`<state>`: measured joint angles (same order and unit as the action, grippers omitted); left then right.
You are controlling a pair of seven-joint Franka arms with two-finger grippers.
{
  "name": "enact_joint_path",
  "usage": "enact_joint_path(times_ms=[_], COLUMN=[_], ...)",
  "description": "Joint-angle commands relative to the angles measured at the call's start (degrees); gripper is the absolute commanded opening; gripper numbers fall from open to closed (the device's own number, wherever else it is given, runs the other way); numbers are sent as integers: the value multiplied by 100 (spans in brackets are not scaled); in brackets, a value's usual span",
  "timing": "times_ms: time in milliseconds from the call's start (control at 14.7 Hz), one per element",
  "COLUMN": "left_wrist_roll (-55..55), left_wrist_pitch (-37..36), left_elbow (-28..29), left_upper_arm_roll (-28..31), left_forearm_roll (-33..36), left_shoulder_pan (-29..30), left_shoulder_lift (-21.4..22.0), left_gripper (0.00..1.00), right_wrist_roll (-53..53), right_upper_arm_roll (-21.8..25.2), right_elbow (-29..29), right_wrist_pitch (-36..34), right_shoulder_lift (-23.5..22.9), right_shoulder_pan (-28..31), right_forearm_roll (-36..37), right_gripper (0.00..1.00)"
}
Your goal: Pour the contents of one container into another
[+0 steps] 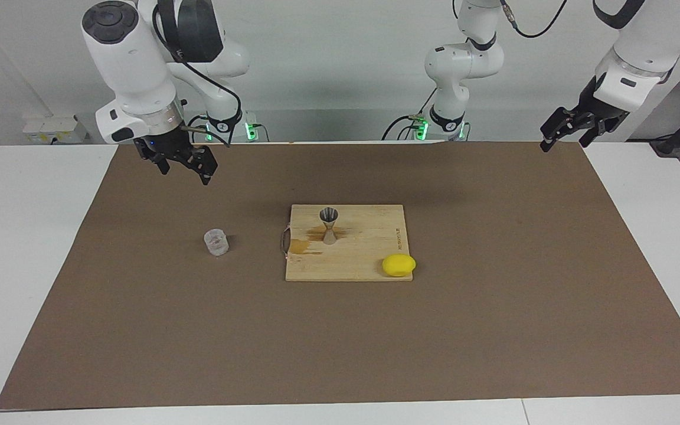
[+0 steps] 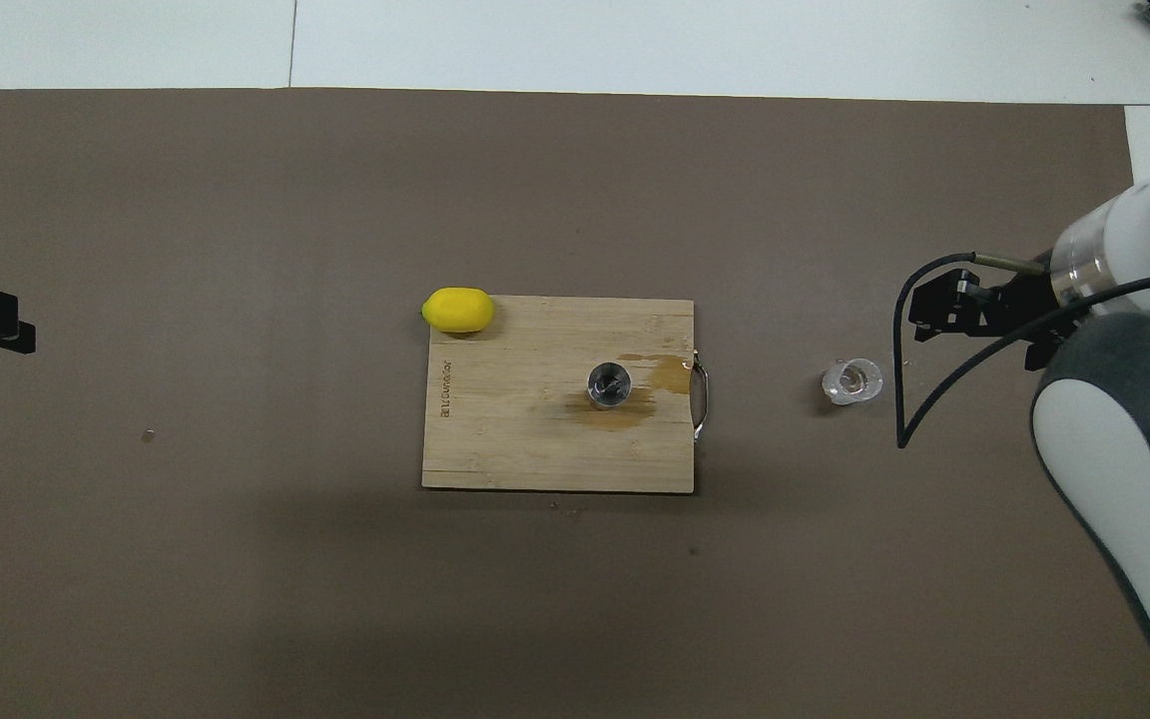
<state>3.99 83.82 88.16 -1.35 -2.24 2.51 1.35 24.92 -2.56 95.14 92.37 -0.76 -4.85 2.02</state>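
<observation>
Right gripper (image 1: 185, 164) hung empty, fingers apart, above mat near cup (image 1: 216, 242); jigger (image 1: 329, 225) stood on board (image 1: 369, 260); left gripper (image 1: 570, 131) waited, open and empty.

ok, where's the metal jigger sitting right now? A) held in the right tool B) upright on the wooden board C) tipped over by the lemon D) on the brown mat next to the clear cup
B: the jigger stands upright on the wooden board, with neither tool holding it.

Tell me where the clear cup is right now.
The clear cup stands on the brown mat, beside the cutting board toward the right arm's end of the table, untouched.
</observation>
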Motion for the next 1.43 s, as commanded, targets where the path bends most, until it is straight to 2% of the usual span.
enact_joint_path(times_ms=[0, 748, 1361], left_wrist_roll=[49, 49, 49], left_wrist_pitch=[144, 144, 144], left_elbow=[246, 254, 254], left_upper_arm_roll=[29, 29, 29], left_forearm_roll=[-58, -58, -58], left_shoulder_pan=[-14, -14, -14], left_shoulder_lift=[199, 199, 199], left_gripper=[100, 100, 100], right_wrist_roll=[-320, -786, -796], right_upper_arm_roll=[1, 1, 1], right_elbow=[154, 207, 207], right_wrist_pitch=[44, 44, 193], right_shoulder_lift=[199, 269, 278], right_shoulder_pan=[134, 318, 301], right_forearm_roll=[-158, -342, -220], right_gripper=[99, 99, 99])
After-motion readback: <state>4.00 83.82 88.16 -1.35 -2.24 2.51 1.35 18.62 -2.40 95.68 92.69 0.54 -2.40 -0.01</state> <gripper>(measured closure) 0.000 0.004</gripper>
